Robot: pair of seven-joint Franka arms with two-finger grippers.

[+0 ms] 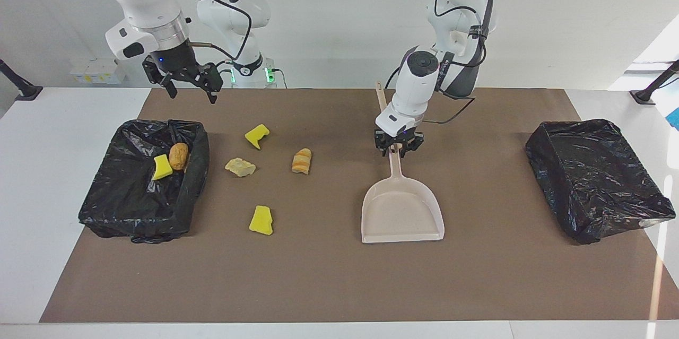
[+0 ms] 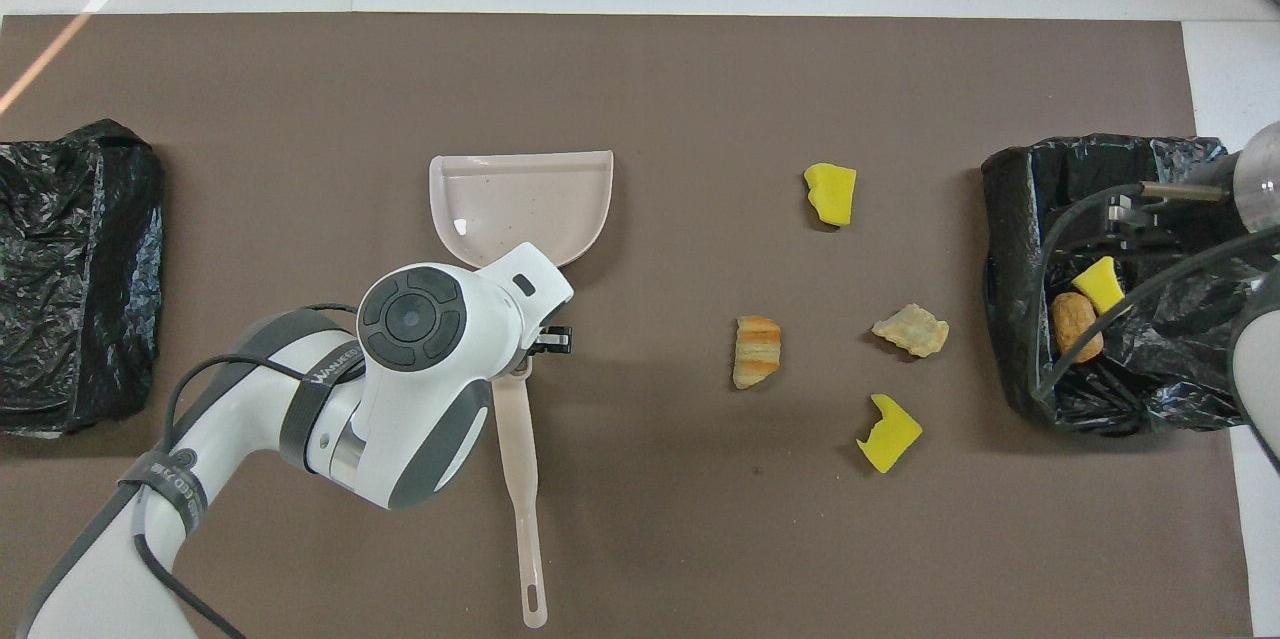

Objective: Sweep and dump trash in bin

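The beige dustpan (image 1: 402, 214) (image 2: 520, 199) lies on the brown mat with its handle toward the robots. My left gripper (image 1: 395, 152) is down on that handle and straddles it. On the mat lie pieces of trash: a yellow sponge chunk (image 1: 257, 135) (image 2: 888, 433), a pale lump (image 1: 240, 166) (image 2: 910, 329), a striped roll (image 1: 301, 161) (image 2: 756, 351) and a second yellow chunk (image 1: 261, 220) (image 2: 829, 193). The black-lined bin (image 1: 106, 206) (image 2: 1010, 219) holds a yellow chunk (image 1: 162, 167) and a brown roll (image 1: 179, 155). My right gripper (image 1: 192, 94) hangs open and empty, high over this bin.
The beige brush handle (image 2: 526, 509) (image 1: 380, 97) lies on the mat, nearer the robots than the dustpan. A second black-lined bin (image 1: 594, 180) (image 2: 70, 269) stands at the left arm's end. The brown mat (image 1: 339, 286) covers most of the white table.
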